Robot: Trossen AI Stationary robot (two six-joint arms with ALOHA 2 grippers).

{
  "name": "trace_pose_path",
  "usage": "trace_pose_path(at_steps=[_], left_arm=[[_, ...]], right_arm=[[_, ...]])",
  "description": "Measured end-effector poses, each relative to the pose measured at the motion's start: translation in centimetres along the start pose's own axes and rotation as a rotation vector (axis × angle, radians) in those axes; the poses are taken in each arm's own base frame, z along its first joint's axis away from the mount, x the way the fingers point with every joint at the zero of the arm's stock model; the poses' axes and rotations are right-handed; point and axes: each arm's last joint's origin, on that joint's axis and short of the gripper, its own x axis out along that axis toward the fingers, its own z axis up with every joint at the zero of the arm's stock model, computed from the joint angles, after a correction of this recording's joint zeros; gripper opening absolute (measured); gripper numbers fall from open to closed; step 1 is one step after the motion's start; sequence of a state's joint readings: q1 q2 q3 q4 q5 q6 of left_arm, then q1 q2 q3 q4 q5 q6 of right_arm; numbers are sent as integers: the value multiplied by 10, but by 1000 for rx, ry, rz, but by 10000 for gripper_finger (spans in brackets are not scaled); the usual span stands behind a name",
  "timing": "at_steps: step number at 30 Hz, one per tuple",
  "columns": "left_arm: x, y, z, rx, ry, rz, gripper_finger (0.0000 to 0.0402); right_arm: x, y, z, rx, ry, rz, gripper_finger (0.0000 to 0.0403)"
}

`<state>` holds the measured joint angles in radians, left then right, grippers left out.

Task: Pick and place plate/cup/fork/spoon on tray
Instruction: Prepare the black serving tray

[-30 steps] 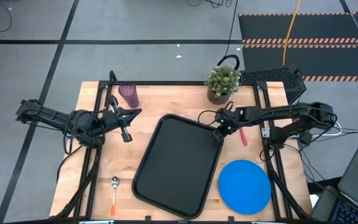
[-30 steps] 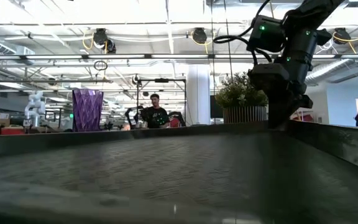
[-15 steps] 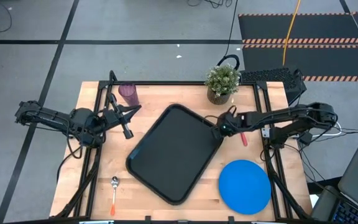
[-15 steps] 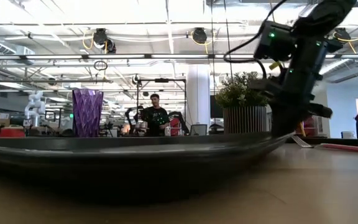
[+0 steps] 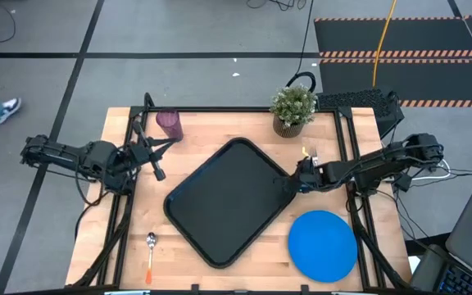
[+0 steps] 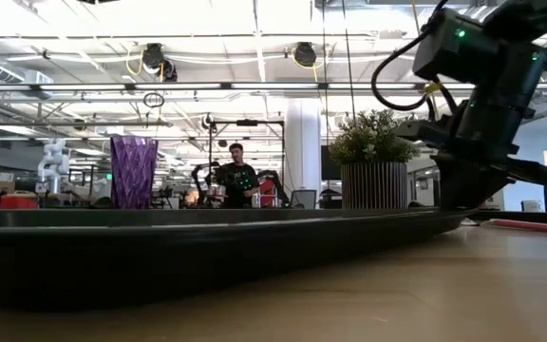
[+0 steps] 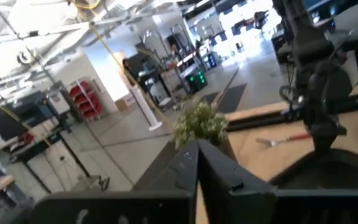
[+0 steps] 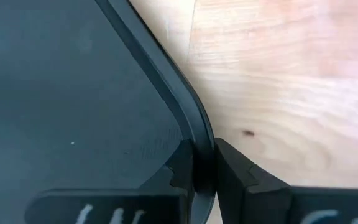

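The fork (image 7: 286,138) shows only as a blurred red-handled streak in the left wrist view, and from above the right arm covers it only in part. In the right wrist view the tray (image 8: 73,93) runs off the picture's edges. The spoon (image 5: 150,254) is too small to make out in detail.

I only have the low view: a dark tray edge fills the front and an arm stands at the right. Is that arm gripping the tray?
Observer: Yes. The right gripper is shut on the tray rim, one finger inside and one outside.
Operator: Where is the plate? I can't see it.
Observer: The plate lies on the table's near right corner, off the tray.
Operator: And the spoon?
Observer: The spoon lies near the front left edge, left of the tray.
Operator: The other arm?
Observer: The left gripper is shut and empty, beside the cup.
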<state>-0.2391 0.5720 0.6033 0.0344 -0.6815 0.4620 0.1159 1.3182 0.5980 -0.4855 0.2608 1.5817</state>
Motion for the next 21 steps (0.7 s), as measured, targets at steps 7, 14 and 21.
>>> trace_pose_path(at_steps=[7, 14, 21], left_arm=[[-23, 12, -8, -58, 23, -51, 10], [-44, 22, -16, -139, 19, -106, 10], [-57, 27, -19, -232, -17, -197, 10]], right_arm=[[-26, 5, -17, 127, -50, -97, 23], [-41, 21, -43, 198, -12, -102, 22], [-29, 31, -70, 214, 18, -169, 22]])
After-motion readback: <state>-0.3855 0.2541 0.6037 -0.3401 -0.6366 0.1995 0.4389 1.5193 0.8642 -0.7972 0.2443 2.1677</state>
